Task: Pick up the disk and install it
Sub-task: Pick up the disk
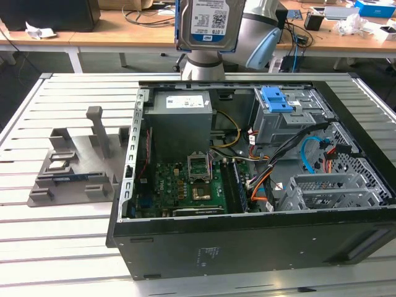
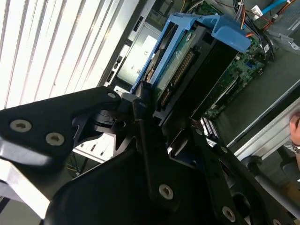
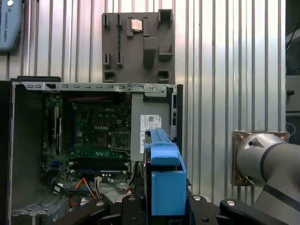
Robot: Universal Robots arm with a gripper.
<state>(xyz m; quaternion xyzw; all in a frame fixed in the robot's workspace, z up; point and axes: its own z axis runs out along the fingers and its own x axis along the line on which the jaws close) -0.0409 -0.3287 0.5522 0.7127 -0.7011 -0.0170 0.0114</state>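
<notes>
The disk [image 1: 207, 21] hangs high above the back of the open computer case [image 1: 185, 247], its white-and-blue label facing the exterior view. In the second wrist view my gripper [image 2: 171, 136] is shut on the disk [image 2: 187, 61], black fingers [image 2: 145, 140] pressing on both flat sides, with its blue frame running around the edges. The first wrist view looks down past the disk's blue frame [image 3: 166, 180] held in my gripper [image 3: 161, 208] over the case's motherboard [image 3: 101, 136]. A drive cage with a bare blue bracket [image 1: 276, 99] sits at the case's back on the exterior view's right.
A grey power supply box [image 1: 182, 114] fills the case's back corner. Loose cables [image 1: 309, 154] cross the case on the exterior view's right. A grey parts fixture [image 1: 74, 167] lies on the slatted table beside the case. A person's hand [image 2: 295, 126] shows at the picture's edge.
</notes>
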